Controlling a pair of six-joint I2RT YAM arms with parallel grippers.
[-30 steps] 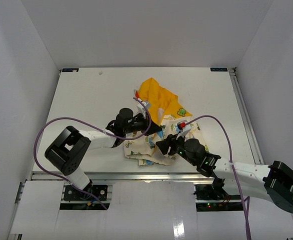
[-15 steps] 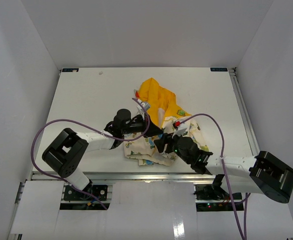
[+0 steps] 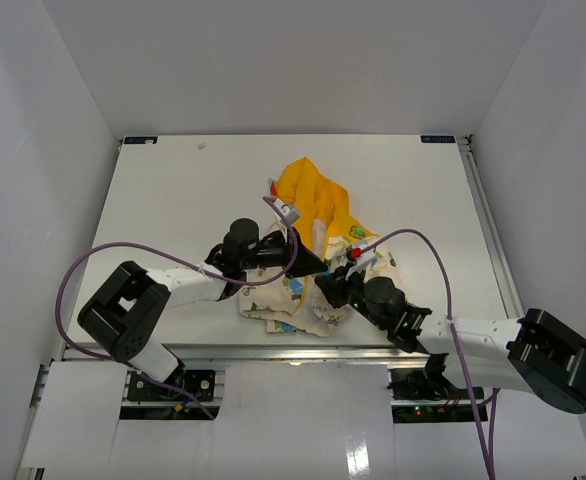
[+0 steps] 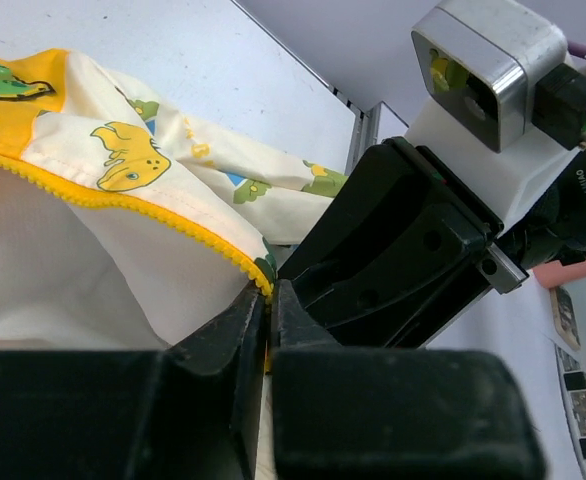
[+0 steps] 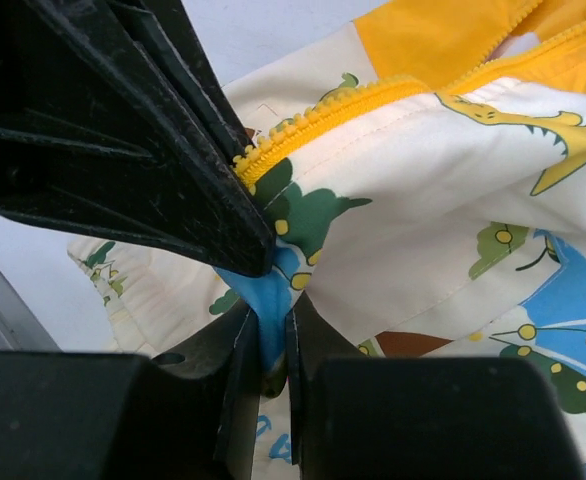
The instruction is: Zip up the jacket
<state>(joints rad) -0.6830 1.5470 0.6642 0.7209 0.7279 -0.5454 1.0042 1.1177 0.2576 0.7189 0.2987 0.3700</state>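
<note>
The jacket (image 3: 285, 308) lies crumpled at the table's near middle, cream with cartoon prints, its yellow-orange hood (image 3: 313, 188) spread behind. My left gripper (image 3: 311, 263) comes in from the left and is shut on the yellow zipper edge (image 4: 123, 198), pinched at the tips (image 4: 268, 300). My right gripper (image 3: 325, 288) meets it from the right, tip to tip. In the right wrist view, that gripper (image 5: 273, 330) is shut on a blue-printed fold of the jacket (image 5: 423, 190), just under the zipper teeth (image 5: 313, 130). The left fingers (image 5: 143, 150) press close above.
The white table (image 3: 173, 190) has white walls on three sides. An aluminium rail (image 3: 273, 350) runs along the near edge and another (image 3: 488, 220) along the right. Purple cables (image 3: 423, 245) loop over both arms.
The right gripper has shut on the jacket's fold beside the left gripper. The jacket's near part has been drawn a little left and toward the arms, and the hood has narrowed.
</note>
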